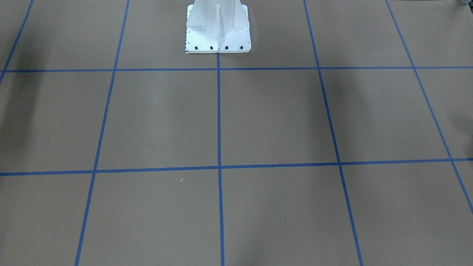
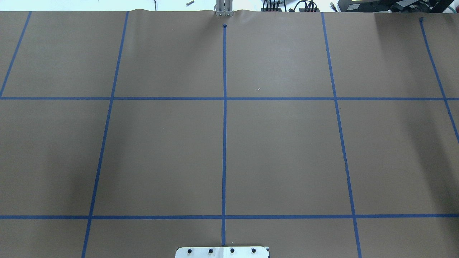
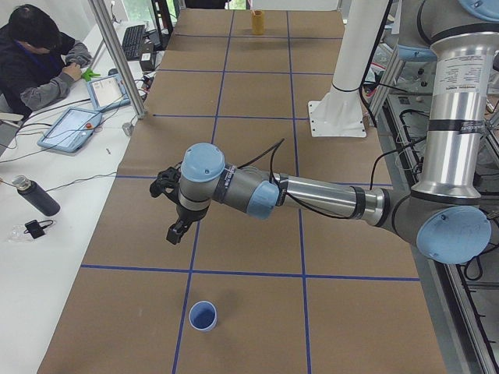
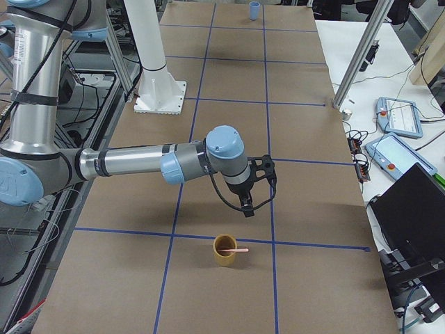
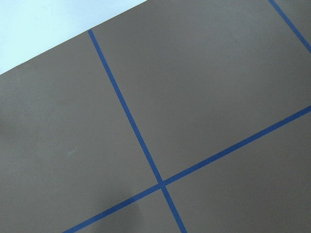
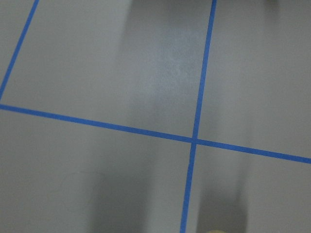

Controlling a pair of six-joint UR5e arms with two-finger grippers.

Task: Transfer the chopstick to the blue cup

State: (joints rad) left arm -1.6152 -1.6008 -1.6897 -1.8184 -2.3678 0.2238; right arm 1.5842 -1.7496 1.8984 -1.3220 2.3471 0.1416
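Mustard cup point(image 4: 224, 256) holds the chopstick point(image 4: 235, 249), apparently leaning away from the robot, tip past the rim. Just beyond it hangs the right gripper point(image 4: 245, 207), clearly the nearer; the left gripper point(image 3: 174, 233) hangs near the blue cup point(image 3: 203, 316). Jaw opening on either: cannot tell.

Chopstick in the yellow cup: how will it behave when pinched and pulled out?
The chopstick looks thin and straight, so it is probably stiff and very light. It leans on the rim of the yellow cup with little sticking out, so a pinch there may slip or pivot. The cup looks small and unfixed, and a sideways drag could tip it.
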